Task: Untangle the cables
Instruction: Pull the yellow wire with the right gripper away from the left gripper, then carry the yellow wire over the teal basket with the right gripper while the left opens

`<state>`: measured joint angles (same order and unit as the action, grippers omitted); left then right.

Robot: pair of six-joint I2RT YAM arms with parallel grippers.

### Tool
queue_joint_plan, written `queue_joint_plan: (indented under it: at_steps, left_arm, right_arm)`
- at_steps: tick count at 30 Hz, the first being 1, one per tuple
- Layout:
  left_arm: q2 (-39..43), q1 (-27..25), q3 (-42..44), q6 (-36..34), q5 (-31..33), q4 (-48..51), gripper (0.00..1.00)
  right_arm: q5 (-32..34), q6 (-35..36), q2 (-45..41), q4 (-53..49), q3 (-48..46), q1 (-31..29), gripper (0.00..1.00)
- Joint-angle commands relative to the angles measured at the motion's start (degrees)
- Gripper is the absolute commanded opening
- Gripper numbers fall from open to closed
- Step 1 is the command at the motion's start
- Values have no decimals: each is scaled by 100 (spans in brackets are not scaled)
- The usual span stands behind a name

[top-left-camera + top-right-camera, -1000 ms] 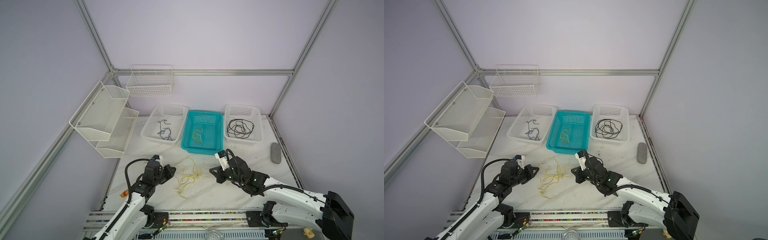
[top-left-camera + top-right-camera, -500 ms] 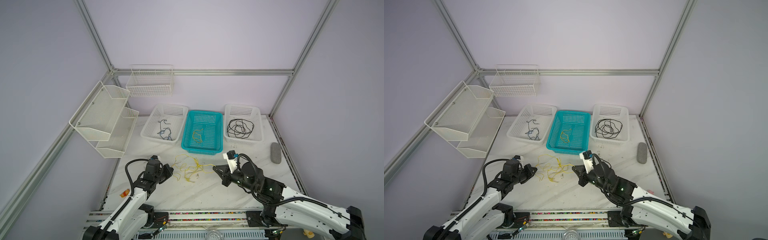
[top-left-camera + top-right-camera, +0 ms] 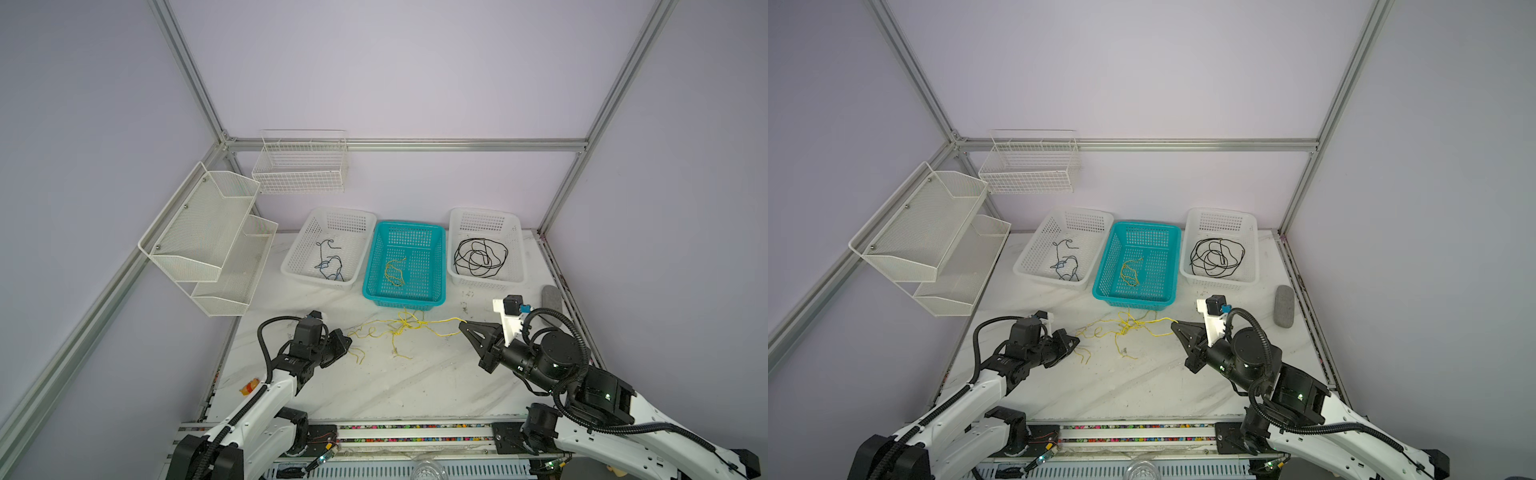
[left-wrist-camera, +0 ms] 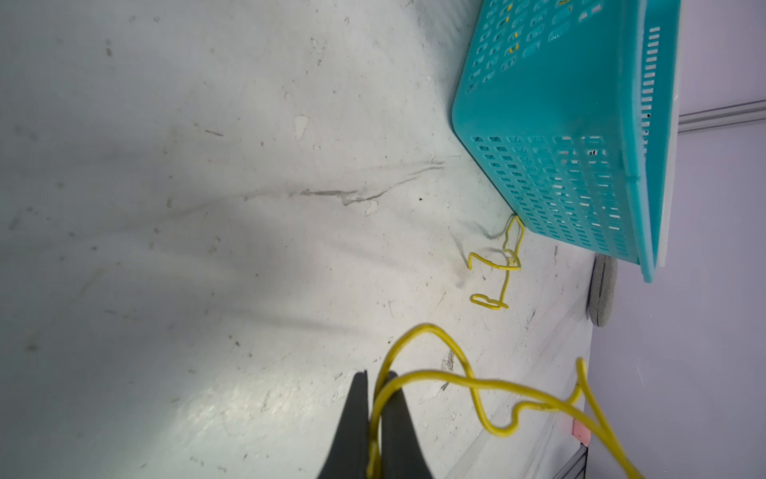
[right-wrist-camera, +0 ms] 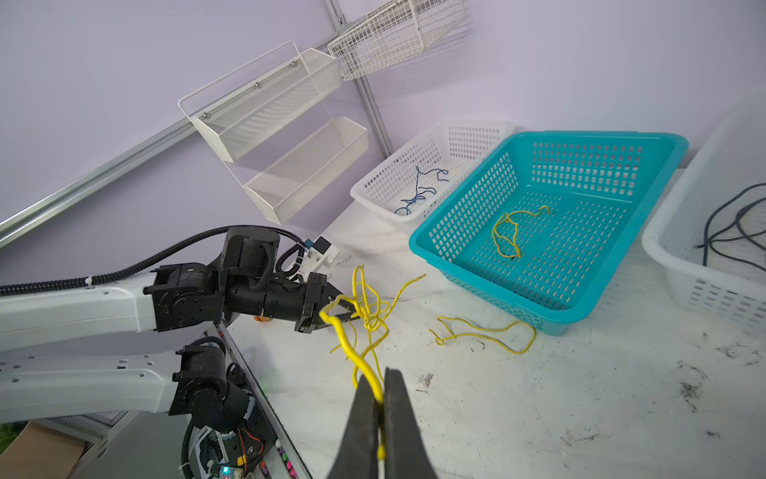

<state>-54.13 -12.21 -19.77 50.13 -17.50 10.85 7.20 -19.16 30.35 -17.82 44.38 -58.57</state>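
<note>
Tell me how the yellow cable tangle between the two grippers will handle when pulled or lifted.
Probably floppy: the yellow cable tangle sags in loose loops between the left gripper and the right gripper. Likely very light, since thin fingertip pinches carry its ends. It may snag rather than slide free: strands knot together at the middle.

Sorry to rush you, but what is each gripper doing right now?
Left gripper: shut on the yellow cables.
Right gripper: shut on the yellow cables too.
</note>
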Motion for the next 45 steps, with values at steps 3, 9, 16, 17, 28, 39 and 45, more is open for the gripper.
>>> queue_joint_plan:
  at_steps: [3, 9, 16, 17, 28, 39, 45]
  left_arm:
    - [-84, 210, 59, -56, 572, 257, 0]
    - [-201, 210, -21, -23, -195, 34, 4]
    - [448, 210, -348, -59, -509, 440, 51]
    - [578, 210, -405, -87, -508, 540, 56]
    - [1690, 210, -969, -583, -716, 770, 84]
    - [1522, 186, -817, -213, -1809, -180, 84]
    - [1576, 181, -718, -232, -1557, -148, 84]
  right_arm:
    - [597, 103, -236, 305, 485, -1, 0]
    - [231, 63, 67, 647, 151, 3, 0]
    - [-188, 60, 557, 1062, -112, 3, 0]
    - [-190, 73, 583, 1085, -146, 5, 0]
    - [-666, 70, 1061, 1404, -288, 3, 0]
    - [-506, 14, 910, 1549, -254, 3, 0]
    - [481, -202, 899, 1661, -213, 3, 0]
